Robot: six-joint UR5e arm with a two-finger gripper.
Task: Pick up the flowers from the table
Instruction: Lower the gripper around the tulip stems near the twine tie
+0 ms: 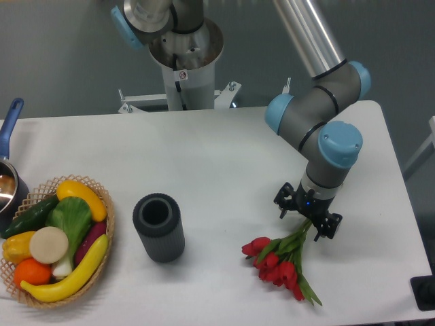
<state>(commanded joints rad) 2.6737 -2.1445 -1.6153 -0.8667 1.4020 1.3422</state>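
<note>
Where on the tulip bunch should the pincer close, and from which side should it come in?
Probably the stems near the tan band, from straight above. The tulip bunch lies flat on the table with red heads fanned low left and stems running up right under the pincer. The stems are the narrowest, firmest part; the heads would crush. Set the fingers across the stems.

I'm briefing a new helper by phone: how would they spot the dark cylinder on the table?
Start at the white table and find the wicker basket of vegetables at its left edge. Just right of it stands the cylinder, upright, ribbed, dark grey and open at the top. Unlike the red flowers lying further right beneath the gripper, it is colourless and hollow.
</note>
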